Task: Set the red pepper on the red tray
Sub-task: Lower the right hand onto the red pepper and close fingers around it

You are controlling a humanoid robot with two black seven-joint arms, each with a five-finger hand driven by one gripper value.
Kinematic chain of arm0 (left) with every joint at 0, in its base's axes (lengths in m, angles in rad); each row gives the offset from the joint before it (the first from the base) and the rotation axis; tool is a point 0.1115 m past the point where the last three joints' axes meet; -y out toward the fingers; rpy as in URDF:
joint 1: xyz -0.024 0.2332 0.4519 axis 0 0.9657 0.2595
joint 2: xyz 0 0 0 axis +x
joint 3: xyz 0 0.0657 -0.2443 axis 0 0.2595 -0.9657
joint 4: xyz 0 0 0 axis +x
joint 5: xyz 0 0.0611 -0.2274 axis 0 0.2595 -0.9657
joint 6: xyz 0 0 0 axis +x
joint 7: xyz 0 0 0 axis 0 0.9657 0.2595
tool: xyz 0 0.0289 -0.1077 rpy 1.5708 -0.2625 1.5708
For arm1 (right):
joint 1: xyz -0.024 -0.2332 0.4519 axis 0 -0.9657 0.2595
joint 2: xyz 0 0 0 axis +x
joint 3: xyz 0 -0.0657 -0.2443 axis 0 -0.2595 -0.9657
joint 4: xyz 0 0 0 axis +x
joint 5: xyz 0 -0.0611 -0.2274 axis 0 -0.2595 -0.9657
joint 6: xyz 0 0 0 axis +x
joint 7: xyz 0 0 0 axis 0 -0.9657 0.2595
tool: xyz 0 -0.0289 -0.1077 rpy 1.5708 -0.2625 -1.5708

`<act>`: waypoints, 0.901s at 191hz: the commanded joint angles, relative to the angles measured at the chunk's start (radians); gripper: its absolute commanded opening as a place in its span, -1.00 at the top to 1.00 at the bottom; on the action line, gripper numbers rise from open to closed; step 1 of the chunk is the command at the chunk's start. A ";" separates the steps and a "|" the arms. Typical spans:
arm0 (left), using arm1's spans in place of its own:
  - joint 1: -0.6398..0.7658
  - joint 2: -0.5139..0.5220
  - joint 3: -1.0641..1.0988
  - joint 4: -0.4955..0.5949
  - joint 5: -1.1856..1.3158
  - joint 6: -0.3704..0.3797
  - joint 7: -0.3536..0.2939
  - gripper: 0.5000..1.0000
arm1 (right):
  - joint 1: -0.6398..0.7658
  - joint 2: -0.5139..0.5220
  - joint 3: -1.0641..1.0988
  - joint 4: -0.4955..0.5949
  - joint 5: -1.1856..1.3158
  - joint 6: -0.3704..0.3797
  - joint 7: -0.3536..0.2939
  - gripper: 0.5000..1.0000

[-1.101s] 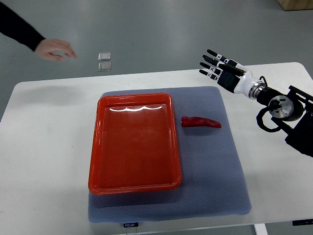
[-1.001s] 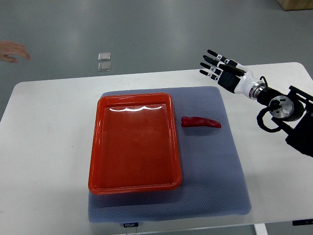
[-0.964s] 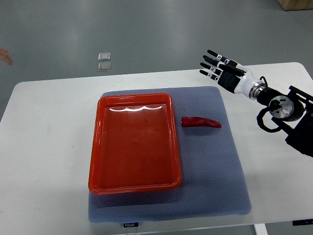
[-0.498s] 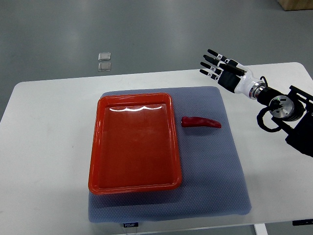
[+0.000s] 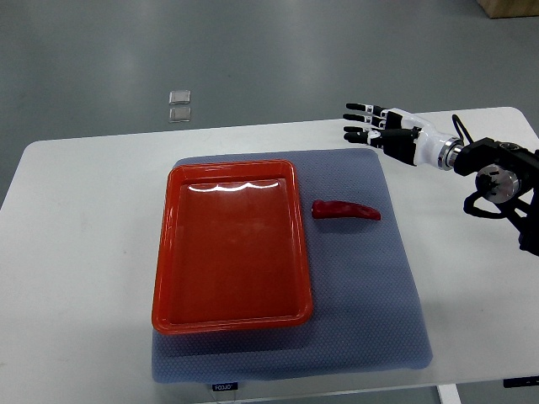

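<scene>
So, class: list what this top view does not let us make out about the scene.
- Two small square items on the floor: too small to identify.
- Right hand: its arm is cut off by the right edge.
- Label at the mat's near edge: print too small to read.
- Left arm: outside the picture.

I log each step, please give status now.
Right hand open, above mat's far edge. Long red pepper on grey mat, beside empty red plastic tray. Path clear.

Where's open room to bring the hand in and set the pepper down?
The red tray is wholly bare inside. Open mat lies right of and below the red pepper, and between it and the right hand. Tightest: the narrow strip between pepper and tray rim.
</scene>
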 commanded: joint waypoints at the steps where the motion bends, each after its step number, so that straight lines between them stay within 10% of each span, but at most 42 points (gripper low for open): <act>1: 0.001 0.000 0.000 -0.001 -0.001 0.000 0.000 -1.00 | 0.023 -0.036 -0.001 0.016 -0.275 -0.004 0.058 -0.65; 68: -0.001 0.000 0.000 -0.001 0.001 0.000 0.000 -1.00 | 0.054 -0.117 -0.074 0.212 -0.960 -0.050 0.097 -0.65; 172: 0.001 0.000 0.000 -0.001 -0.001 0.000 0.000 -1.00 | 0.037 -0.074 -0.240 0.289 -0.986 -0.159 0.094 -0.63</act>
